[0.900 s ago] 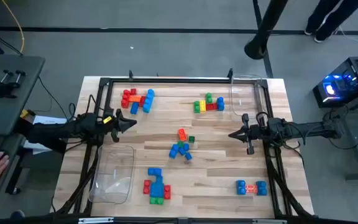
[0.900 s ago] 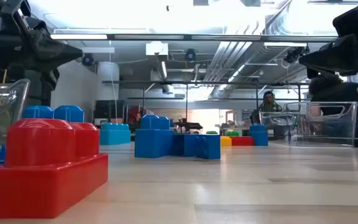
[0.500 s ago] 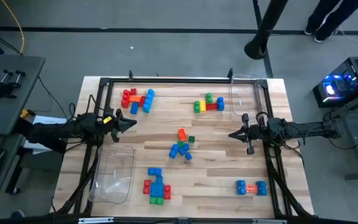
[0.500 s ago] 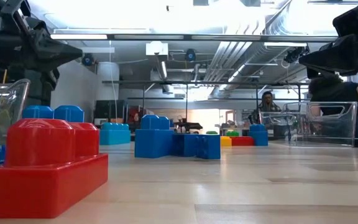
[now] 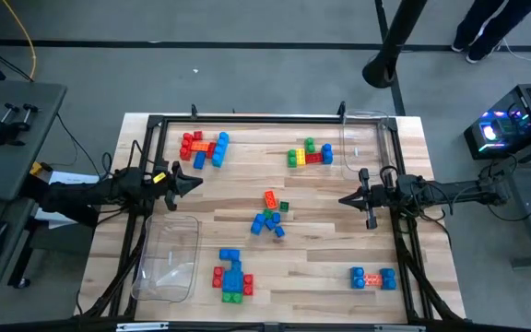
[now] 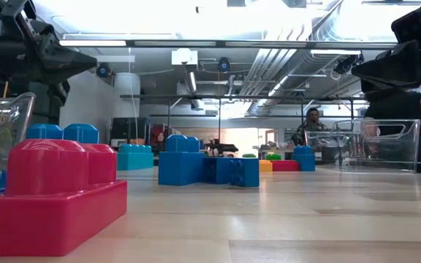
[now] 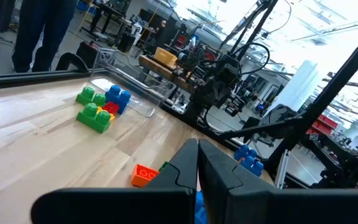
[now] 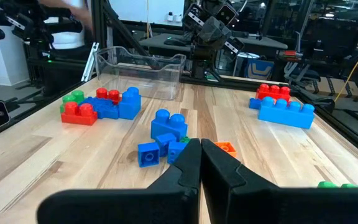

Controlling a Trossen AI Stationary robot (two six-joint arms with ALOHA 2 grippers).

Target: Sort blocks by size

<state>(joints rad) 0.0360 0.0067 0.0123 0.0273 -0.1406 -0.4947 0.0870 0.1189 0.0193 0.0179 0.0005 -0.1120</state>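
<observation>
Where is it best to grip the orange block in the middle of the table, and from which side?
The orange block lies flat, studs up, at the far end of the central cluster. I would come straight down and put the fingers on its two long side faces; a green block sits close beside it, so keep the fingers narrow.

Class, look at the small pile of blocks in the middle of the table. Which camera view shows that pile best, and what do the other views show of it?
The high view: the middle pile of blocks lies wholly in sight, between the left gripper and right gripper, both shut. The right wrist view shows it close, partly behind the fingers. The low view shows only blue blocks edge-on. The left wrist view catches an orange brick.
</observation>
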